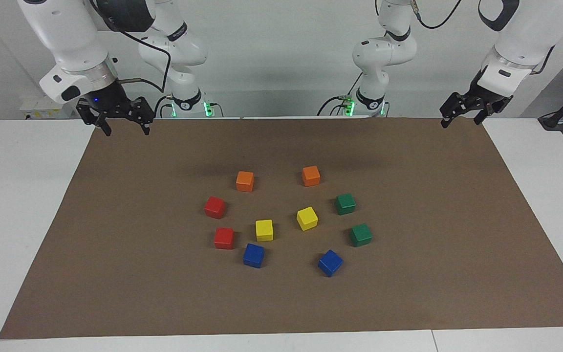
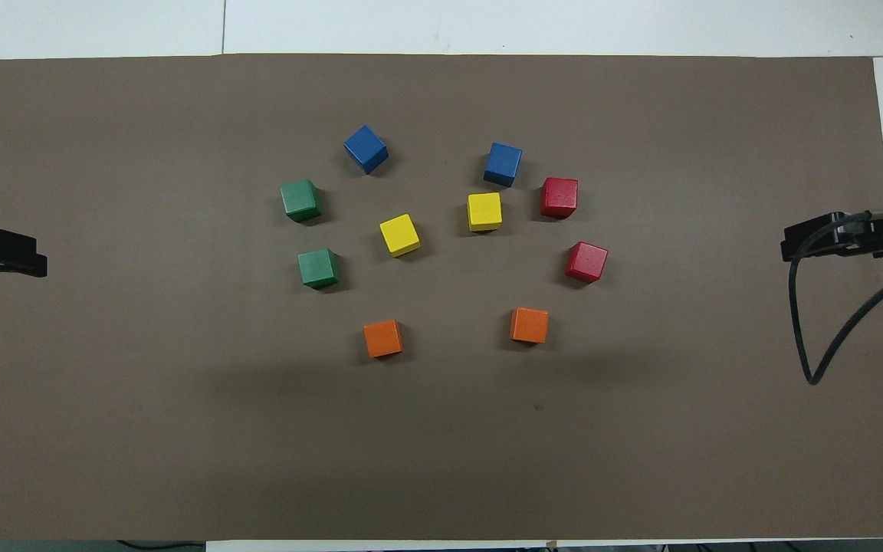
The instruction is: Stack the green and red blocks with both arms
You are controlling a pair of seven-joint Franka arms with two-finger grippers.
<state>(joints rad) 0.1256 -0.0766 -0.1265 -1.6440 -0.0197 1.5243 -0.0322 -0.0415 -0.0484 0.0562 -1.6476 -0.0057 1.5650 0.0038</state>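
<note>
You have ten cubes on the brown mat (image 1: 115, 274): two red blocks (image 1: 214, 207) (image 1: 224, 238), two green blocks (image 1: 345, 203) (image 1: 360, 234), two orange cubes (image 1: 245, 181), two yellow cubes (image 1: 264, 230) and two blue cubes (image 1: 253, 255). No writing on them can be read. Your right gripper (image 1: 126, 129) and left gripper (image 1: 460, 120) both hang empty with fingers spread wide, over the middle of the mat's two short ends. The reds lie toward the right gripper's fingers, the greens toward the left's, all well apart from both.

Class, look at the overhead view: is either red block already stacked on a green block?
No. Both red blocks and both green blocks sit apart, each alone on the brown mat.
</note>
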